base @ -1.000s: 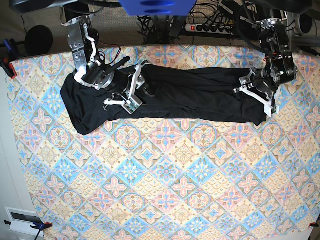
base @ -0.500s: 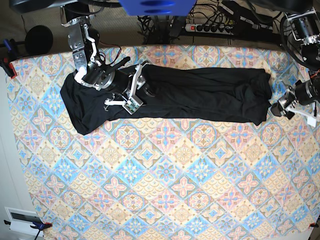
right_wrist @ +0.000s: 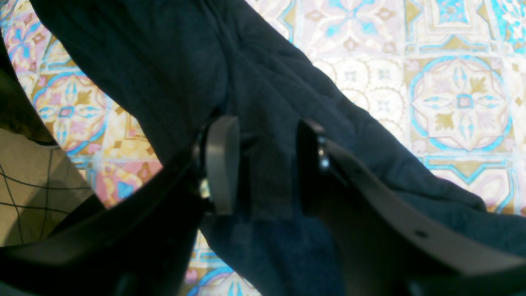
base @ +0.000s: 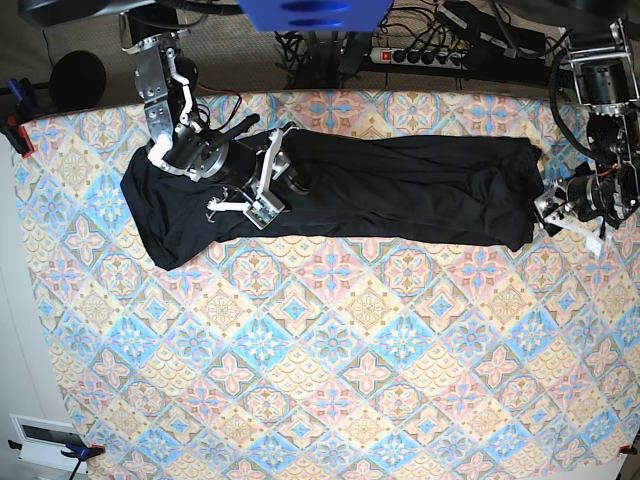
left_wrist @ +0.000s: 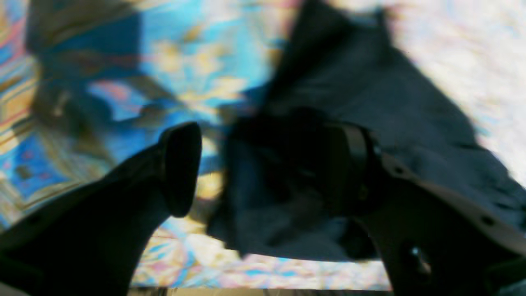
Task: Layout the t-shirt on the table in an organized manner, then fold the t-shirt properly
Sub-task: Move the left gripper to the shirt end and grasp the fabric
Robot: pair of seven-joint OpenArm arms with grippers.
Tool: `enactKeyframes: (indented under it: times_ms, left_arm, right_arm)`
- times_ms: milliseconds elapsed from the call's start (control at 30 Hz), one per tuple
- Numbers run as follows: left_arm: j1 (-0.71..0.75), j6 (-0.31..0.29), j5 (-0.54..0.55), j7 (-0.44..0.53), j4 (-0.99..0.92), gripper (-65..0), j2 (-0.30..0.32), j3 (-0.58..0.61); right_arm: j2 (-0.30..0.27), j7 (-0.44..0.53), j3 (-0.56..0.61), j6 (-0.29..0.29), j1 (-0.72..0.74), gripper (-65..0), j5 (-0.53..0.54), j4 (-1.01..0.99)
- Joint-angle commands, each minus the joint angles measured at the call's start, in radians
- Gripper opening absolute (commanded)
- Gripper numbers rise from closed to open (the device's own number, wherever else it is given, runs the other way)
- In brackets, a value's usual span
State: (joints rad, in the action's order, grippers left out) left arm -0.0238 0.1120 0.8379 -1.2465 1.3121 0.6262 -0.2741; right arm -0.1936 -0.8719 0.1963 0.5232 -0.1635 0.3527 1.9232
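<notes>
The black t-shirt (base: 400, 190) lies stretched in a long band across the far part of the table (base: 330, 350). In the base view my right gripper (base: 262, 200) hovers over its left part. The right wrist view shows that gripper (right_wrist: 265, 164) part open over a raised fold of the t-shirt (right_wrist: 185, 61), with creases running up from its fingers. My left gripper (base: 552, 208) sits at the shirt's right end. In the blurred left wrist view it (left_wrist: 263, 164) stands open, jaws wide, with the t-shirt's (left_wrist: 370, 82) edge lying between them over the table (left_wrist: 185, 53).
Behind the table's far edge are a power strip (base: 420, 55) and cables. A black round object (base: 75, 80) and clamps (base: 15, 130) sit at the far left corner. A white box (base: 45, 440) lies at the near left.
My left gripper was over the shirt's right end, swung off to the right past it, and has come back to the edge. The right arm has not moved.
</notes>
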Motion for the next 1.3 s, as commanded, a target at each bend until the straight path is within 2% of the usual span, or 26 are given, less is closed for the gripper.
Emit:
enactKeyframes:
  times_ms: [0, 200, 333, 500, 600, 667, 800, 867, 1033, 1133, 1267]
  left_arm:
    - [-0.012, -0.001, 0.004, 0.006, -0.004, -22.5, 0.022, 0.022]
    - [-0.018, -0.001, 0.002, 0.069, -0.049, -22.5, 0.028, 0.2]
    - [-0.014, -0.001, 0.067, 0.07, -0.045, -24.3, 0.028, 0.278]
    - [-0.014, -0.001, 0.185, 0.07, -0.041, -30.4, 0.028, 0.301]
    - [-0.014, -0.004, 0.206, 0.07, -0.039, -34.3, 0.028, 0.301]
    - [-0.014, -0.034, 0.206, 0.07, -0.033, -36.5, 0.028, 0.301]
    - [-0.014, -0.142, 0.205, 0.07, 0.01, -39.7, 0.028, 0.301]
    - [-0.014, -0.162, 0.202, 0.069, 0.014, -40.6, 0.028, 0.301]
    - [-0.018, -0.166, 0.202, 0.07, 0.014, -42.6, 0.028, 0.338]
    - [-0.018, -0.166, 0.202, 0.078, 0.014, -48.1, 0.028, 0.335]
    - [-0.02, -0.162, 0.199, 0.118, 0.013, -61.4, 0.028, 0.275]
  right_arm:
    - [-0.002, 0.024, -0.002, 0.004, 0.009, -42.6, 0.016, 0.02]
    - [-0.002, 0.024, -0.002, 0.004, 0.009, -42.6, 0.016, 0.019]
    - [-0.002, 0.024, -0.002, 0.004, 0.009, -42.6, 0.016, 0.017]
    - [-0.002, 0.024, -0.002, 0.004, 0.009, -42.6, 0.016, 0.017]
    - [-0.002, 0.024, -0.002, 0.004, 0.009, -42.6, 0.016, 0.017]
    - [-0.002, 0.024, -0.002, 0.004, 0.009, -42.6, 0.016, 0.019]
    - [-0.002, 0.024, -0.002, 0.004, 0.009, -42.6, 0.016, 0.017]
    - [-0.002, 0.024, -0.002, 0.004, 0.009, -42.6, 0.016, 0.017]
    - [-0.002, 0.024, -0.002, 0.004, 0.009, -42.6, 0.016, 0.017]
    - [-0.002, 0.024, -0.002, 0.004, 0.009, -42.6, 0.016, 0.017]
    - [-0.002, 0.026, -0.002, 0.004, 0.009, -42.6, 0.016, 0.017]
